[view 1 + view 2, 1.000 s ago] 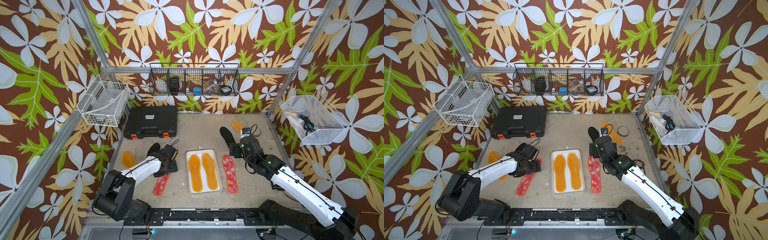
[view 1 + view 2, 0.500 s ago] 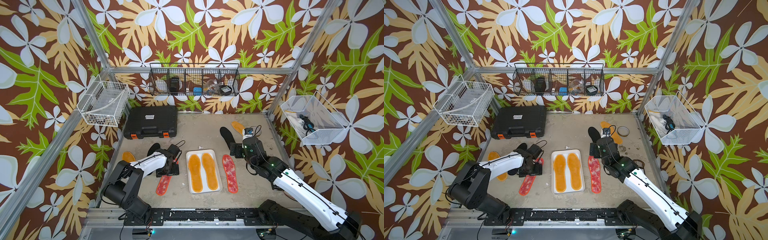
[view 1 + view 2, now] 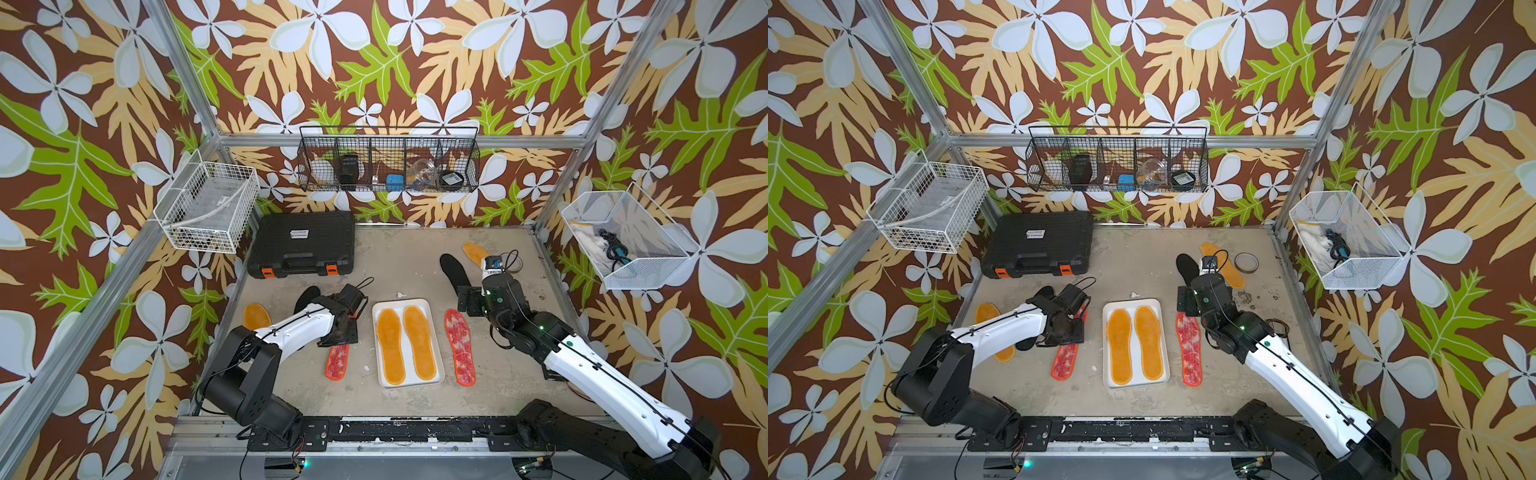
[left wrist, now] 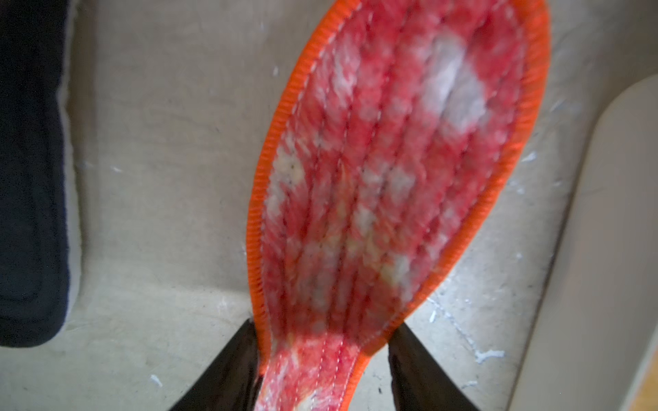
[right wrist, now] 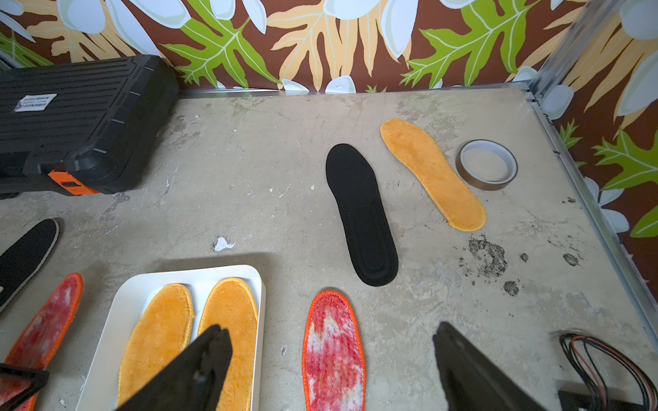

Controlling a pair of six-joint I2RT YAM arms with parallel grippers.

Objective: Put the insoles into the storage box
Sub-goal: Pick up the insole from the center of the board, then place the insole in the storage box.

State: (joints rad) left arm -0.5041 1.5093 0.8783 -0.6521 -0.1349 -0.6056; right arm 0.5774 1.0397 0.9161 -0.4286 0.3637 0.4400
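The white storage box (image 3: 399,302) (image 3: 1131,302) sits mid-table with two orange-yellow insoles (image 3: 390,347) lying in it. To its left lies a red-white insole (image 3: 337,361) (image 4: 391,160). My left gripper (image 3: 340,336) (image 4: 322,329) is shut on that insole's narrow middle, and both fingers press its orange rim so it buckles between them. A second red-white insole (image 3: 459,349) (image 5: 333,352) lies right of the box. My right gripper (image 3: 467,301) (image 5: 329,327) hovers open over its far end with nothing held.
Loose insoles lie around: a black one (image 5: 359,213) and an orange one (image 5: 431,174) at the back right, a black one (image 3: 307,295) and an orange one (image 3: 257,316) at the left. A tape roll (image 5: 486,164) is near the right edge. A black case (image 3: 305,243) stands at the back left.
My left gripper's jaws have narrowed from wide open onto the narrow middle of the left red-white insole, and the arm has shifted slightly toward the box. The right arm has barely moved.
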